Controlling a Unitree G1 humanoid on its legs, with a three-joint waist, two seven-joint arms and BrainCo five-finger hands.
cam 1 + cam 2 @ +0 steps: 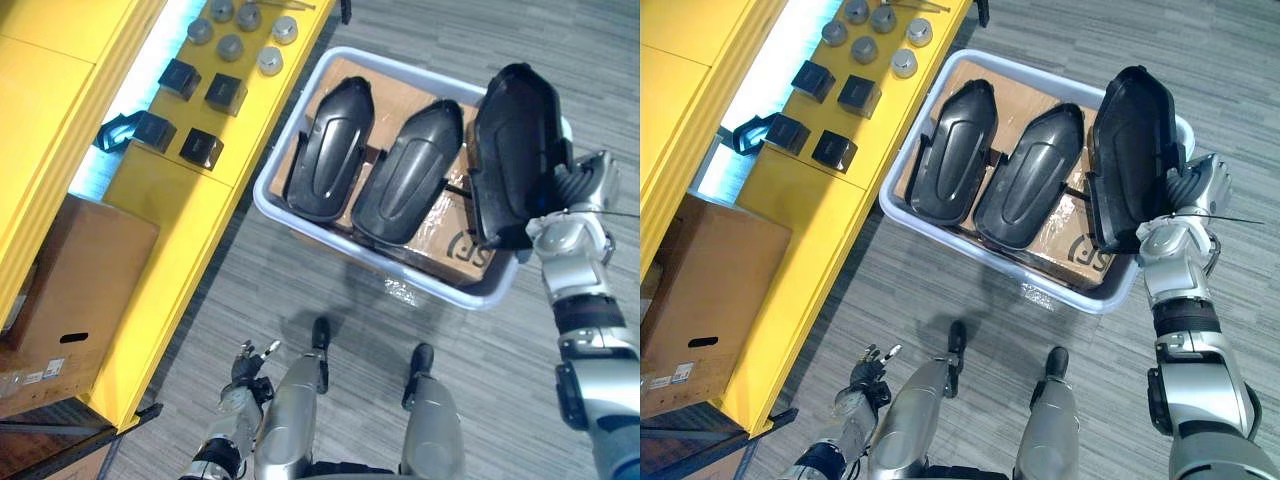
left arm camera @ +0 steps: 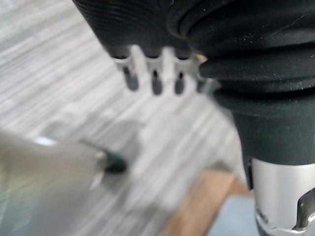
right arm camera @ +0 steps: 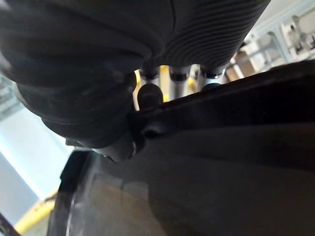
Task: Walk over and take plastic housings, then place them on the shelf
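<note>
There's the right robot hand (image 1: 572,192), fingers curled round the rim of 1 black moulded plastic housing (image 1: 520,140), holding it up on end over the right end of the pale plastic tub (image 1: 492,296). Inside the tub, 2 more black housings (image 1: 332,150) lie side by side on cardboard. The left robot hand (image 1: 245,366) hangs low at the near left, fingers loose and holding nothing. Left of the tub is the yellow shelf (image 1: 190,220), with 4 small black blocks (image 1: 225,92) on it.
</note>
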